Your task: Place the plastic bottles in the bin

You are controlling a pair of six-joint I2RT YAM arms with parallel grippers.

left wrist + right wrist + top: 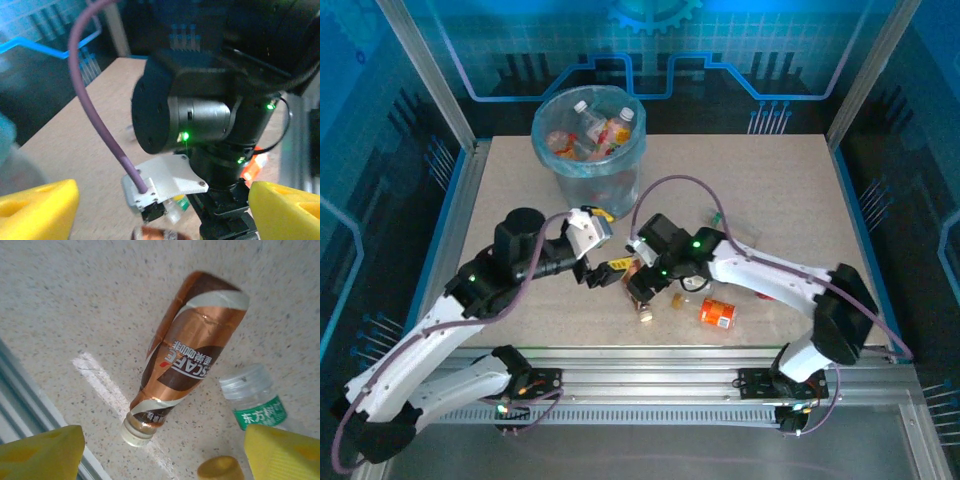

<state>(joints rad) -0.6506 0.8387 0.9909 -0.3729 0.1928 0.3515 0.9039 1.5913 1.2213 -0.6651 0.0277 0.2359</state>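
The bin [588,140], lined with a light-blue bag, stands at the back of the table with several plastic bottles [605,128] inside. A brown coffee bottle [185,355] lies on the table, its cap toward the front edge, under my right gripper [162,455]. That gripper is open, its yellow fingers [42,452] on either side and clear of the bottle. Beside it lie a clear green-labelled bottle [255,402] and a yellow cap [220,471]. My left gripper [162,212] is open with nothing in it, close beside the right gripper [638,287]. An orange bottle [718,313] lies further right.
The right arm's black wrist [200,110] and its purple cable [95,110] hang directly in front of the left gripper [605,270]. The table's metal front rail [650,352] runs just beyond the coffee bottle's cap. A clear bottle with a green cap [718,215] lies mid-table.
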